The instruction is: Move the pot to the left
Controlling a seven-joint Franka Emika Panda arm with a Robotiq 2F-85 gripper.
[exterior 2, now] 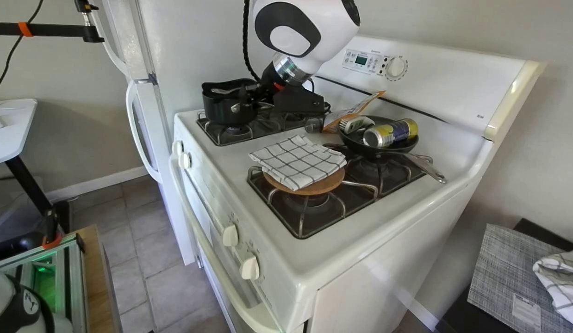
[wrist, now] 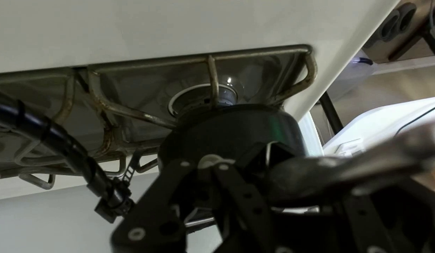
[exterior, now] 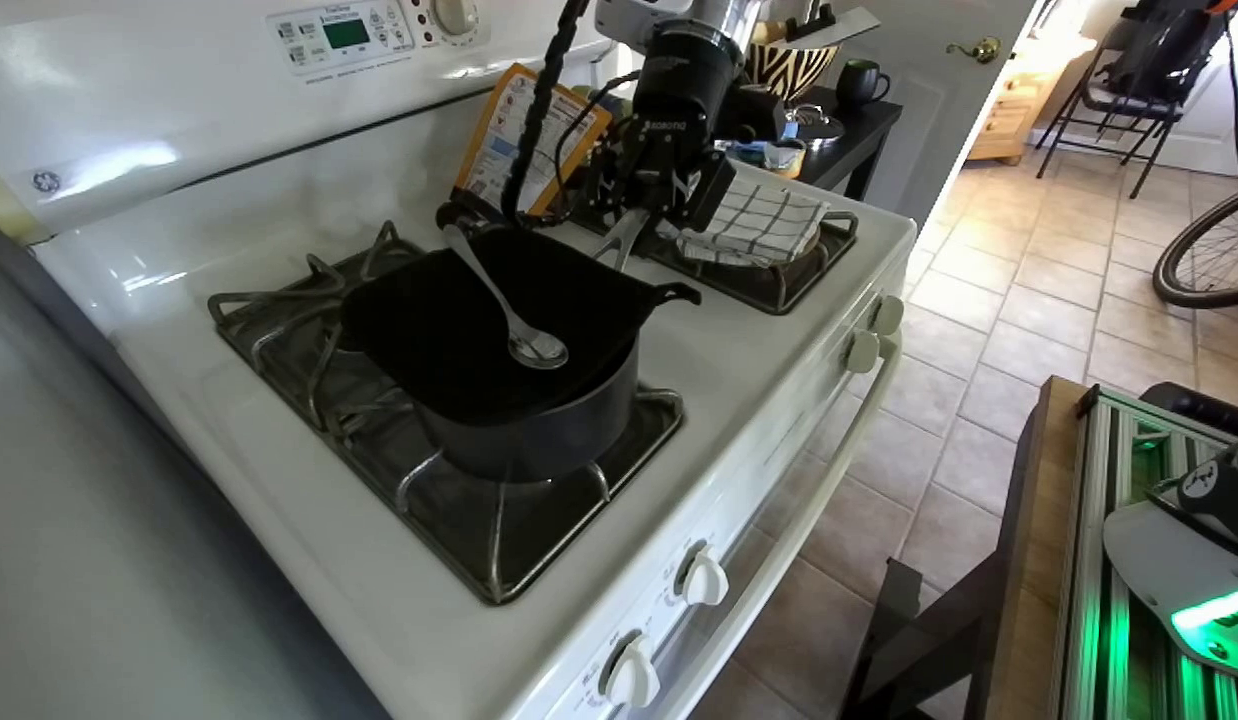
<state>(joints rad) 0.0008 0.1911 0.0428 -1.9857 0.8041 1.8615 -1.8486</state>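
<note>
The black pot (exterior: 539, 435) sits upright on the burner grate. It also shows in an exterior view (exterior 2: 221, 108) and, from the side, in the wrist view (wrist: 228, 130). Its dark top has small side handles, and a metal spoon (exterior: 537, 345) lies across it. A metal long handle (exterior: 624, 240) extends from the pot toward my gripper (exterior: 659, 205). In the wrist view the blurred handle (wrist: 375, 158) crosses the fingers of my gripper (wrist: 273, 182). The gripper is close beside the pot, at the handle. The fingertips are dark and partly hidden, so their closure is unclear.
A checkered cloth (exterior 2: 300, 159) lies on a round cork board (exterior 2: 314, 185) over another burner. A small pan (exterior 2: 370, 143) with a can (exterior 2: 393, 133) and a brush stands behind it. An orange packet (exterior: 514, 130) leans at the back. Raised grates (wrist: 140, 114) surround the pot.
</note>
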